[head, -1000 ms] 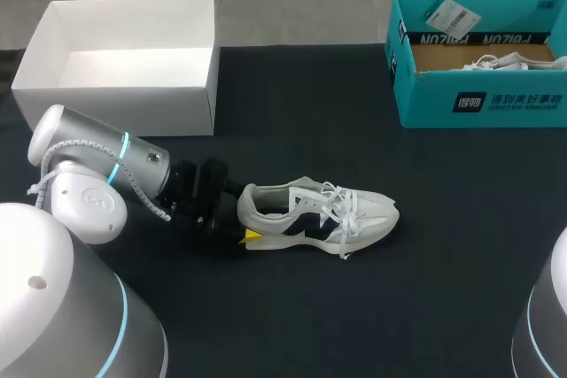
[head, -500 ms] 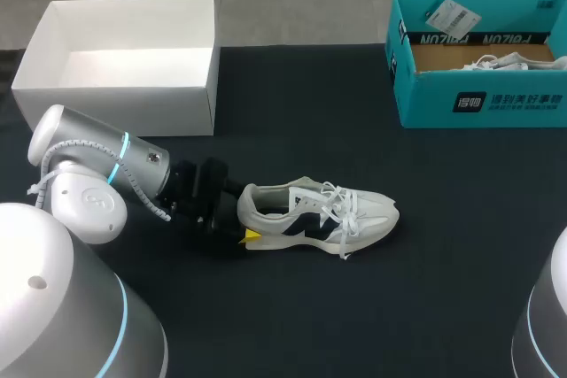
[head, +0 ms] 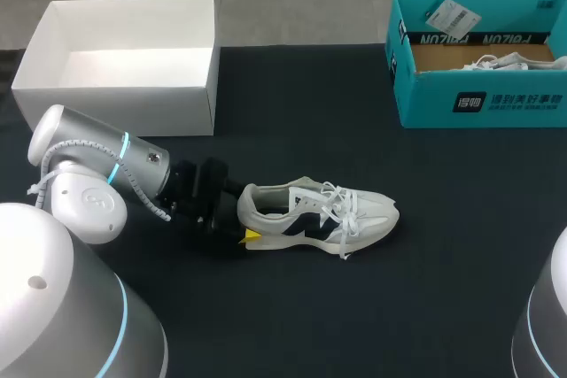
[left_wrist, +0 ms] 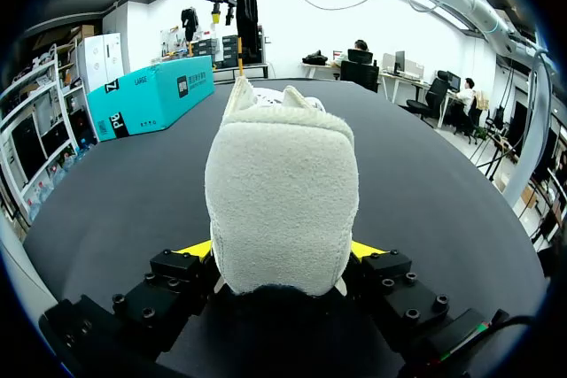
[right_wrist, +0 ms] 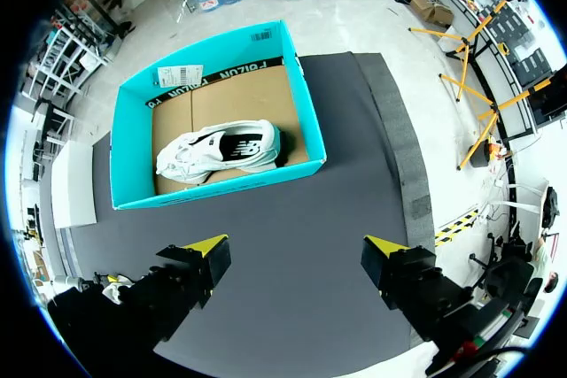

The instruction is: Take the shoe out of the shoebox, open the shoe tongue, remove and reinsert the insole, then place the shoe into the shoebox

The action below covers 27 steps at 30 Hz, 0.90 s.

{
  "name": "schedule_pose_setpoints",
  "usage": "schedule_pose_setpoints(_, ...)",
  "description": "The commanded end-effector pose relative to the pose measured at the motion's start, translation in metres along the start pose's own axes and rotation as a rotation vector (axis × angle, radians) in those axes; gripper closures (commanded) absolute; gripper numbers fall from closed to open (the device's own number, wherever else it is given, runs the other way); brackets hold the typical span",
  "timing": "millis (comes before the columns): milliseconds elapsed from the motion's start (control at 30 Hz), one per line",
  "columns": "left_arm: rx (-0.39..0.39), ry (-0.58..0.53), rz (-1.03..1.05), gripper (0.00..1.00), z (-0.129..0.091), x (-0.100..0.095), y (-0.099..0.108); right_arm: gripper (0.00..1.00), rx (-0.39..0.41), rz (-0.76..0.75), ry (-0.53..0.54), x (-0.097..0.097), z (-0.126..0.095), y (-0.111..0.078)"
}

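A white sneaker (head: 319,214) with a dark side logo lies on its sole on the black table, toe toward the right. My left gripper (head: 245,214) is at its heel, one yellow fingertip (head: 252,236) showing on the near side. In the left wrist view the fuzzy white heel (left_wrist: 282,192) fills the gap between the fingers (left_wrist: 197,250), which press it from both sides. My right gripper (right_wrist: 295,250) hangs open and empty high above the bare table in front of the teal shoebox (right_wrist: 221,190). That shoebox (head: 478,99) stands at the back right with a second white shoe (right_wrist: 217,150) inside.
An open white box (head: 115,99) stands at the back left, just behind my left arm (head: 97,174). The teal shoebox (left_wrist: 151,95) shows far ahead of the left gripper. A paper tag (head: 452,15) lies on the teal box's rim.
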<state>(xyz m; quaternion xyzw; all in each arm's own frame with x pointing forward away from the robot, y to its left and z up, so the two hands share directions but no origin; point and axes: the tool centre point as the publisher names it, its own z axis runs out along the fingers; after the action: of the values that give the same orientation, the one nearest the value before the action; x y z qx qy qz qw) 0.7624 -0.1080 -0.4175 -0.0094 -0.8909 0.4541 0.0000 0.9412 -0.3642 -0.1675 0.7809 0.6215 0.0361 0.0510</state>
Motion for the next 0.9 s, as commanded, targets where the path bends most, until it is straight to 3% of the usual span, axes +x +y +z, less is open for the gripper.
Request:
schedule_pose_setpoints(33, -0.002, -0.003, 0.000, 1.00, 0.001, 0.001, -0.001, 0.00, -0.002, 0.000, -0.001, 0.000, 0.000, -0.001)
schedule_pose_setpoints(367, -0.002, -0.003, 0.000, 1.00, 0.001, 0.001, -0.001, 0.00, -0.002, -0.006, 0.002, 0.004, 0.000, -0.003)
schedule_pose_setpoints(467, -0.002, -0.003, 0.000, 1.00, 0.001, 0.001, -0.001, 0.00, -0.030, -0.007, -0.019, 0.022, -0.001, -0.018)
schedule_pose_setpoints(633, -0.002, -0.003, 0.000, 1.00, 0.001, 0.001, -0.001, 0.00, -0.045, 0.014, 0.043, 0.039, -0.002, -0.038)
schedule_pose_setpoints(900, -0.002, -0.003, 0.000, 1.00, 0.001, 0.001, -0.001, 0.00, -0.022, 0.025, 0.063, 0.075, 0.003, -0.081)
